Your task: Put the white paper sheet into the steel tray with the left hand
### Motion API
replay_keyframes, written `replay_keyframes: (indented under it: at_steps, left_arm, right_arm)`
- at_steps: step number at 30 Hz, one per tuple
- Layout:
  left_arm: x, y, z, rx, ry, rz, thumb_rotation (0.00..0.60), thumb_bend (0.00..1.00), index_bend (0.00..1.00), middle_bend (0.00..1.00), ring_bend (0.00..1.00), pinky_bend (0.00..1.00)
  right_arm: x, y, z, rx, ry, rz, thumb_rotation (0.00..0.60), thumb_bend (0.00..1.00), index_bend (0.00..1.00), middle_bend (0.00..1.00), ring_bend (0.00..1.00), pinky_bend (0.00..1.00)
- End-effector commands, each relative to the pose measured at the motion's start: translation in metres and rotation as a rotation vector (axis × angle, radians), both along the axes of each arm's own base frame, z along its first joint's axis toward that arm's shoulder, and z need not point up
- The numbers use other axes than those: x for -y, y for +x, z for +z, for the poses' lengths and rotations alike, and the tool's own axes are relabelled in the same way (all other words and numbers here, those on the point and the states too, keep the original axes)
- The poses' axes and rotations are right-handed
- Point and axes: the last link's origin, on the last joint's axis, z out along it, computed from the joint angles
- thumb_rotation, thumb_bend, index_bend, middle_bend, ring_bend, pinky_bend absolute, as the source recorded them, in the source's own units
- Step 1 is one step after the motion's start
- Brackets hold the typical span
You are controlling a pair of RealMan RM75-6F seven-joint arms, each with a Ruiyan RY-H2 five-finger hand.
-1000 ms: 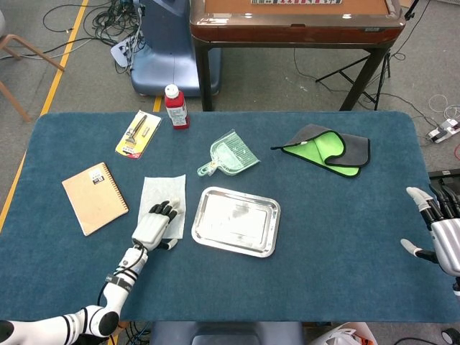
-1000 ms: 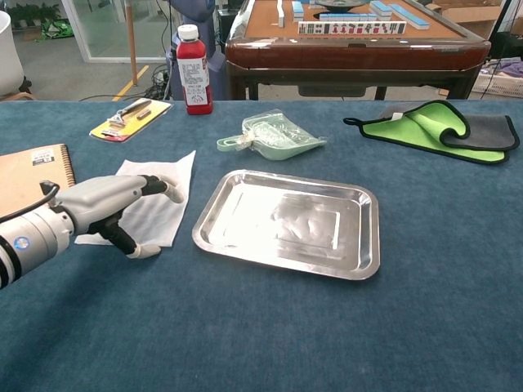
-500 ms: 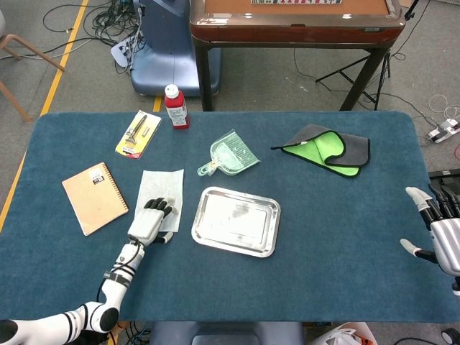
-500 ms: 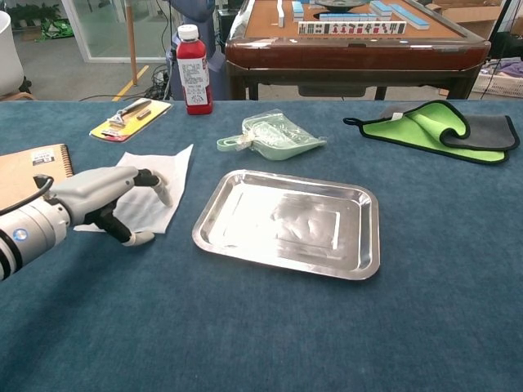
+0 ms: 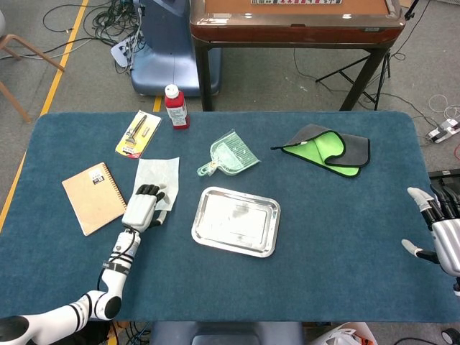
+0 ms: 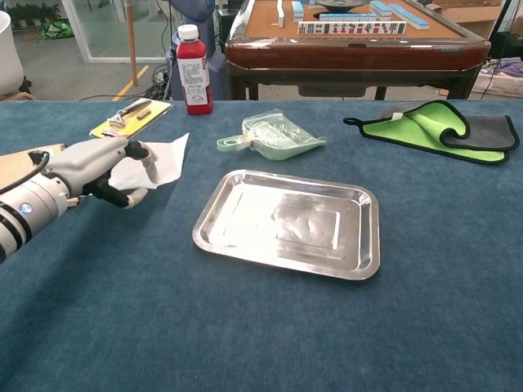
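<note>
The white paper sheet [image 5: 159, 172] [image 6: 157, 158] lies on the blue table, left of the steel tray [image 5: 215, 194] [image 6: 286, 220] and apart from it. My left hand [image 5: 142, 209] [image 6: 96, 169] is at the sheet's near edge, fingers curled over the paper and thumb in front of that edge, dragging the sheet but not yet gripping it. The part of the sheet under the hand is hidden. The tray holds nothing. My right hand [image 5: 437, 228] shows only in the head view, at the table's far right edge, its fingers spread and holding nothing.
A tan notebook [image 5: 95, 198] lies left of my left hand. A yellow razor card [image 5: 139, 134] and a red bottle [image 5: 175, 106] stand behind the sheet. A pale green scoop [image 5: 228, 154] and a green-grey cloth [image 5: 327, 149] lie beyond the tray.
My left hand has moved forward and a little to the left, away from the tray, and the paper sheet has moved with it toward the razor card. The right hand has stayed put.
</note>
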Motion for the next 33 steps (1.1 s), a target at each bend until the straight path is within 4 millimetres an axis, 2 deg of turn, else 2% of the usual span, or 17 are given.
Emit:
replay_keyframes:
  at_steps: [1, 6, 14, 22, 27, 33]
  left_arm:
    - [-0.006, 0.001, 0.003, -0.016, 0.033, -0.015, 0.600, 0.43, 0.47, 0.21, 0.20, 0.20]
    - [-0.011, -0.001, 0.007, -0.007, 0.049, -0.016, 0.600, 0.44, 0.54, 0.23, 0.23, 0.28]
    - [-0.011, 0.008, 0.013, 0.130, 0.010, -0.011, 0.600, 0.44, 0.58, 0.26, 0.24, 0.29]
    - [-0.008, 0.030, 0.026, 0.314, -0.001, -0.074, 0.600, 0.44, 0.59, 0.29, 0.26, 0.29]
    - [0.008, 0.053, 0.024, 0.454, -0.093, -0.133, 0.600, 0.44, 0.59, 0.30, 0.26, 0.29]
    - [0.041, 0.083, 0.007, 0.577, -0.262, -0.261, 0.600, 0.44, 0.59, 0.33, 0.26, 0.29]
  right_arm:
    - [0.000, 0.000, 0.000, 0.000, 0.000, 0.001, 0.600, 0.06, 0.08, 0.17, 0.00, 0.05]
    - [0.000, 0.000, 0.000, 0.000, 0.000, 0.000, 0.600, 0.06, 0.08, 0.17, 0.00, 0.05]
    - [-0.001, -0.001, 0.000, 0.003, -0.002, 0.000, 0.600, 0.06, 0.08, 0.17, 0.00, 0.05]
    - [-0.003, -0.001, 0.002, 0.005, -0.008, 0.000, 0.600, 0.06, 0.08, 0.17, 0.00, 0.05]
    - [-0.004, -0.001, 0.002, 0.007, -0.010, 0.002, 0.600, 0.06, 0.08, 0.17, 0.00, 0.05]
    - [-0.004, 0.001, 0.002, 0.004, -0.011, 0.005, 0.600, 0.06, 0.08, 0.17, 0.00, 0.05]
